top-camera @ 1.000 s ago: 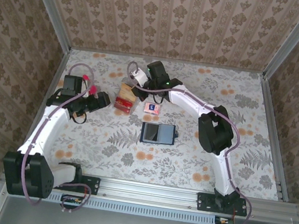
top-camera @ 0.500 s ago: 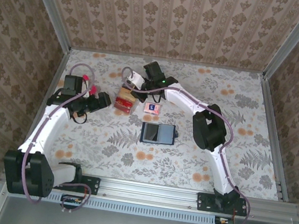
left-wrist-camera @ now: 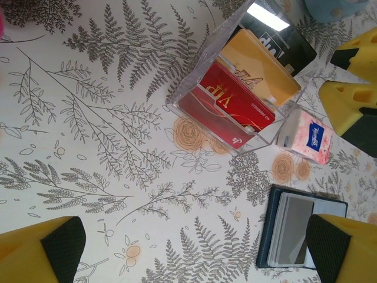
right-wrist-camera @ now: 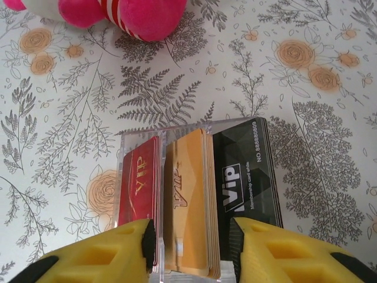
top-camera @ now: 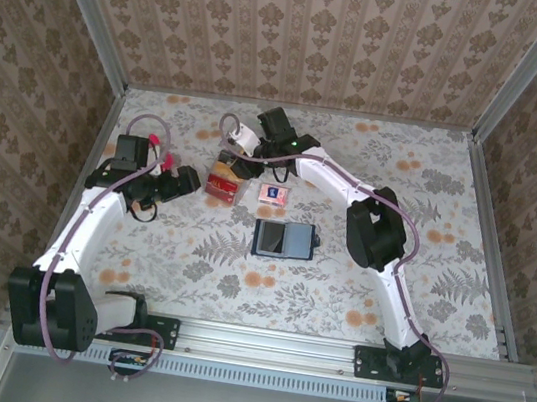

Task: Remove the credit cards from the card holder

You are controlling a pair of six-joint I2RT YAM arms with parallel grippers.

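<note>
**A:** Where is the card holder?

**B:** The navy card holder (top-camera: pixel 284 239) lies open and flat at the middle of the overhead frame, grey inside. The gold credit cards (right-wrist-camera: pixel 188 200) stand on edge in the middle slot of a clear plastic box (left-wrist-camera: pixel 203 65), up and left of it.

**A:** And the arms?

**B:** The right arm bends toward the upper left. The right gripper (right-wrist-camera: pixel 192 244) points down over the box, its yellow fingers apart on either side of the gold stack, clamping nothing. The left gripper (left-wrist-camera: pixel 194 247) is spread wide and empty over the floral tablecloth (left-wrist-camera: pixel 88 147).

**A:** Any writing?

**B:** "VIP" on the red cards (right-wrist-camera: pixel 138 183), the gold ones and the black cards (right-wrist-camera: pixel 247 171). The black ones add "Membership card". A pink-and-white Tempo tissue pack (left-wrist-camera: pixel 306 137) lies between box and holder.
</note>
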